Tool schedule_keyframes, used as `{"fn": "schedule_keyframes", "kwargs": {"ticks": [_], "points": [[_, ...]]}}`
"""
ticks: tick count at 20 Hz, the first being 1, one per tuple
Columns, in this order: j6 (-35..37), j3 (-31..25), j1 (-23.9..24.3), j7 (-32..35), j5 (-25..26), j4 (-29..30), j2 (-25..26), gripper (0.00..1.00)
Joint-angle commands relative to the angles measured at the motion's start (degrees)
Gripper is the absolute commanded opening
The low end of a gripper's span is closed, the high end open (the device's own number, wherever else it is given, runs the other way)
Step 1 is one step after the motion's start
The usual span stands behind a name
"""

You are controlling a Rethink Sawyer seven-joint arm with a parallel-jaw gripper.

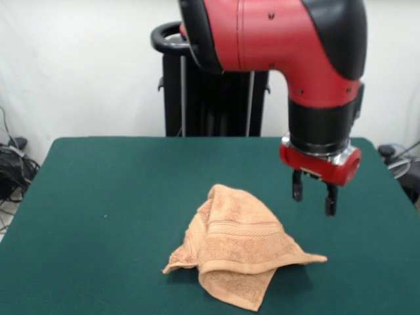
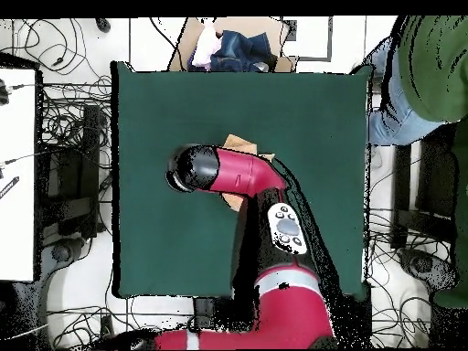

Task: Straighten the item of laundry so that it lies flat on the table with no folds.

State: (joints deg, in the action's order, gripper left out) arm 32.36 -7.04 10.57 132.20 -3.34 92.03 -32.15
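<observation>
The item of laundry, a light orange-tan terry towel, lies crumpled and folded over itself on the table, near the front edge in the front view, with a woven band showing across its middle. My gripper hangs open above the table, just right of the towel's upper part and clear of it, with nothing between its fingers. In the overhead view the red arm covers most of the towel, and only small tan corners show; the gripper is hidden under the arm.
A cardboard box with dark clothing sits beyond the table's far edge in the overhead view. A person in a green top stands at the table's upper right corner there. Cables lie on the floor around the table.
</observation>
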Motion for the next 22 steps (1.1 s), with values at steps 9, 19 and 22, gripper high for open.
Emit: {"fn": "schedule_keyframes", "kwargs": {"ticks": [9, 19, 22], "points": [[7.7, -8.7, 4.8, -12.0, 10.3, -7.1, 6.3, 1.0], [10.6, -10.6, 5.3, -9.7, 12.4, -5.1, 2.8, 1.0], [10.8, -10.8, 5.4, -9.2, 12.6, -4.4, 1.9, 1.0]]}}
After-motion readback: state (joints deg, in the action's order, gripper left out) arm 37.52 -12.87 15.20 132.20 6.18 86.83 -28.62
